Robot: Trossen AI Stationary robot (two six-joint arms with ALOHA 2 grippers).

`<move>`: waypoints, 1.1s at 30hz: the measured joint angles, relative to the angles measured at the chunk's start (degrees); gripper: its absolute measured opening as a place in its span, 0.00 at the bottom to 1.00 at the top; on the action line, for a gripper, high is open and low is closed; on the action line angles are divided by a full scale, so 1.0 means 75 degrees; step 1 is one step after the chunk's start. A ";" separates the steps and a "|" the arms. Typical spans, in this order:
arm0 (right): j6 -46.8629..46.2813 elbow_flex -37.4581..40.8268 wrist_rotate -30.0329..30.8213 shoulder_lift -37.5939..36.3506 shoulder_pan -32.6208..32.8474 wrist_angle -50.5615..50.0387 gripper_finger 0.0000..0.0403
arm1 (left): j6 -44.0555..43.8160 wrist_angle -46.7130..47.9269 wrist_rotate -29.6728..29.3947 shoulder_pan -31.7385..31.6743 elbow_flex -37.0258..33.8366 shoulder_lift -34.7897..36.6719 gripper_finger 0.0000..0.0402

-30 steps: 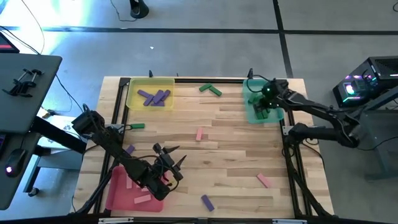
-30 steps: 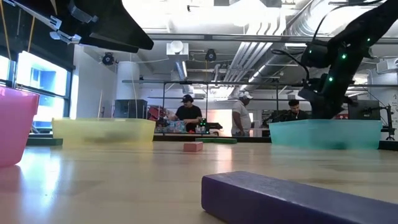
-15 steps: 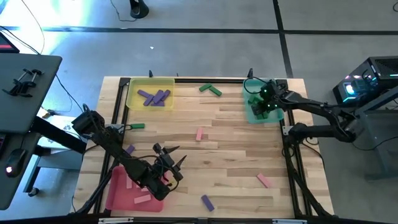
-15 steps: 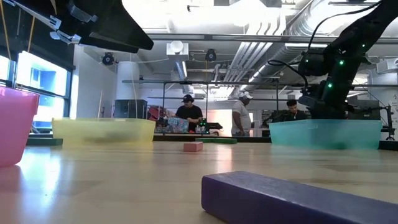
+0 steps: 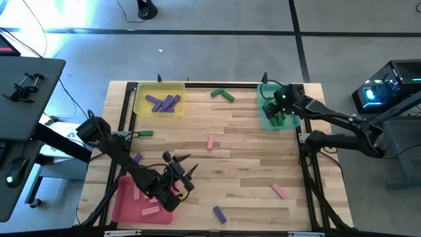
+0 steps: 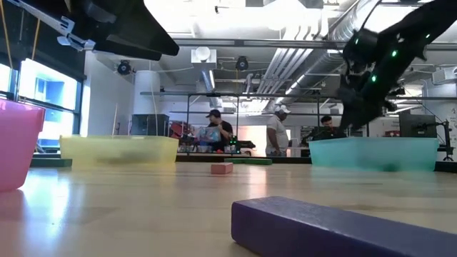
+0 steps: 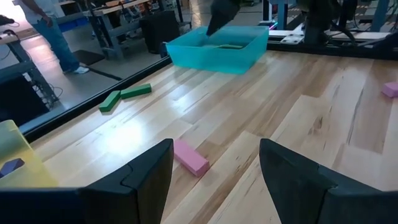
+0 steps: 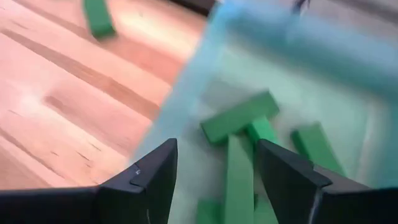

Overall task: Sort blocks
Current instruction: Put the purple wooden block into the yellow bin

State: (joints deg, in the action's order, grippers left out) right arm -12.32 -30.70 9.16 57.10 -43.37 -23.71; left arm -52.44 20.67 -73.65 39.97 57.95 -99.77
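Right gripper [image 5: 276,110] hovering over teal tray [image 5: 264,122] at bench's far right corner, fingers spread, empty; green blocks [image 8: 239,118] piled inside. Left gripper [image 5: 186,175] near pink tray [image 5: 122,205] at near left corner, released, empty. Purple blocks [image 5: 162,103] in yellow tray [image 5: 139,105]. Loose pink block [image 7: 190,157] mid-bench. People behind, low view only.

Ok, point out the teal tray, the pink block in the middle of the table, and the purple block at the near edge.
teal tray [image 7: 186,56], left wrist view, on its near side wall.
pink block [image 5: 210,141], high view, on its top face.
purple block [image 5: 219,214], high view, at its middle.
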 joint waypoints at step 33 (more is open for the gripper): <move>-0.3185 -0.0009 0.6048 0.1484 1.0455 0.1567 0.51 | 0.0833 -0.0187 0.2982 -0.3084 0.0003 0.0655 0.57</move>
State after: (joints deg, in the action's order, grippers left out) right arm -36.21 -30.76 54.52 68.23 35.04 -11.96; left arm -46.20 19.26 -51.28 16.85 57.98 -94.85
